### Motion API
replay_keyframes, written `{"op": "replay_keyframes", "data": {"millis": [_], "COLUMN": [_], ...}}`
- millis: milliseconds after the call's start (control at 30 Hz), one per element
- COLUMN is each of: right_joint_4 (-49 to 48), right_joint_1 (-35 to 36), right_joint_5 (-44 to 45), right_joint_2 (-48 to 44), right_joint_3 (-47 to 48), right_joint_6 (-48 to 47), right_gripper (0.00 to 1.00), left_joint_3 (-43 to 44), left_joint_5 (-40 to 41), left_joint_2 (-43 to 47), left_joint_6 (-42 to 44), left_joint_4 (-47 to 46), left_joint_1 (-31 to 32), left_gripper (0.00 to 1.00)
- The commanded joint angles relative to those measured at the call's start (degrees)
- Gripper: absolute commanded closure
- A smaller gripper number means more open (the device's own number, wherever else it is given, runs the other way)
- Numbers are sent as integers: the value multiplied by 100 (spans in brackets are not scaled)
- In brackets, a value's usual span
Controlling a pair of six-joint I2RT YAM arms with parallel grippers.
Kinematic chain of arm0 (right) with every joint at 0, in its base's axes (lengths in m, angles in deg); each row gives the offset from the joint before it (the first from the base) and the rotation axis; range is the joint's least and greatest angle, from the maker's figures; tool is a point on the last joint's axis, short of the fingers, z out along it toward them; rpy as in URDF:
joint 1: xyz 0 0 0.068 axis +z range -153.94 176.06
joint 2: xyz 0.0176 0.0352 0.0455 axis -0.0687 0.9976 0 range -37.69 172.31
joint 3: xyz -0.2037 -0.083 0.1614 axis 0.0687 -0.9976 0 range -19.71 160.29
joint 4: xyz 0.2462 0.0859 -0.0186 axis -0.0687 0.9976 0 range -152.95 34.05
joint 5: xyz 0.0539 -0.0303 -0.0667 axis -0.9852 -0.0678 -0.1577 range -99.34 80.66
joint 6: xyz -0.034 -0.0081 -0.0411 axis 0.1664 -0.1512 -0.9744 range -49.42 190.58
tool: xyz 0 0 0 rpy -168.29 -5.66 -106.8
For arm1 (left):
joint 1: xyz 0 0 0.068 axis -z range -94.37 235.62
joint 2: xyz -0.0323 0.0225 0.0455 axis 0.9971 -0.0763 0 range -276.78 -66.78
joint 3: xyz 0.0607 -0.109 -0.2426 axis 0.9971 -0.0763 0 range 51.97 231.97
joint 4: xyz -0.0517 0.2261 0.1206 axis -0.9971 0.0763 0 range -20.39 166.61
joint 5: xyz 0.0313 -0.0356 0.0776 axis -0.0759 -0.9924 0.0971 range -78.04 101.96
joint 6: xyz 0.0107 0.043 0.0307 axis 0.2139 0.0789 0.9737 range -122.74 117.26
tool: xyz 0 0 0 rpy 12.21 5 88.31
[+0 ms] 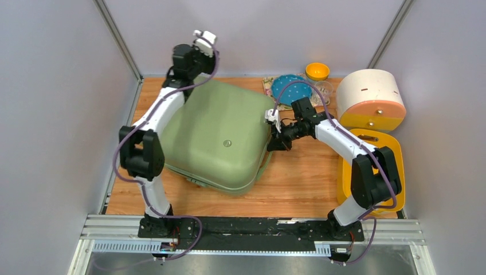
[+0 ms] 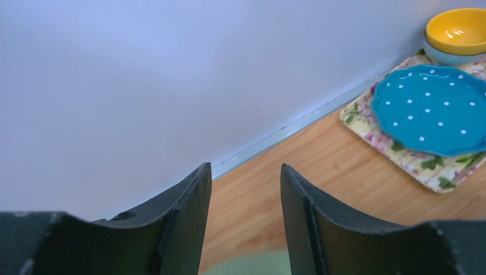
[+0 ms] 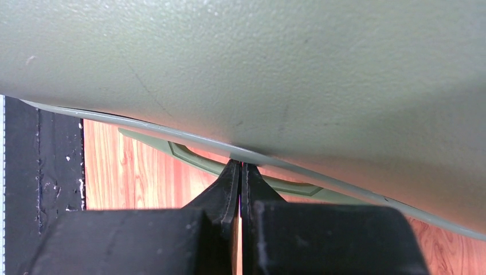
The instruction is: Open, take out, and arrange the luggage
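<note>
On a wooden table, the luggage, a sage-green hard-shell case with rounded corners, is lying flat and turned at an angle, filling the left and middle of the surface, with a small round badge showing at the centre of its upper shell. Above the luggage's far left corner, the left gripper is hanging in the air near the back wall; its jaws are standing partly apart with nothing between them, and its wrist view is catching only a sliver of green shell at the bottom edge. At the luggage's right side, the right arm is reaching across from the near right, and the right gripper is pressing its tips against the seam under the overhanging shell, just above the case's side handle. Its jaws are closed tight against each other, and nothing can be seen held between them. Beyond the luggage's far right corner, a blue polka-dot plate is sitting on a floral mat, with a yellow bowl stacked in a pale blue one just behind it. Further right of the luggage, well apart from it, a round cream-and-orange drawer box is standing at the back. Nearer than the box, a yellow tray is lying partly under the right arm's elbow.
</note>
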Motion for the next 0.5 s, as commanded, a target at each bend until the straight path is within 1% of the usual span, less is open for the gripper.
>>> {"op": "replay_keyframes", "data": {"millis": [0,33,100,167,233,333,400,467], "right_joint_4": [-1380,-1432,-1556,-1661,-1732,-1793,-1855,-1890], "right_joint_1": [228,228,228,237,237,246,255,255], "right_joint_5": [59,77,121,130,156,174,209,209], "right_joint_2": [-16,-8,10,10,10,10,1,1], "right_joint_3": [-23,-32,-50,-58,-85,-94,-111,-111], "right_joint_6": [220,256,352,405,484,537,581,643], "right_gripper": [100,100,100,100,100,100,100,100], "left_joint_3": [650,772,1107,1361,1459,1293,959,557], "left_joint_5": [1000,1045,1089,1299,1327,1064,853,511], "left_joint_2": [-891,-1180,-1445,-1823,-2095,-2185,-2124,-1939], "left_joint_6": [412,466,624,843,1186,1651,2046,2171], "left_joint_4": [-894,-964,-1105,-1263,-1272,-1211,-1211,-1176], "left_joint_1": [783,871,1116,1267,1434,1601,1671,1725], "left_gripper": [43,44,47,47,48,48,47,47]}}
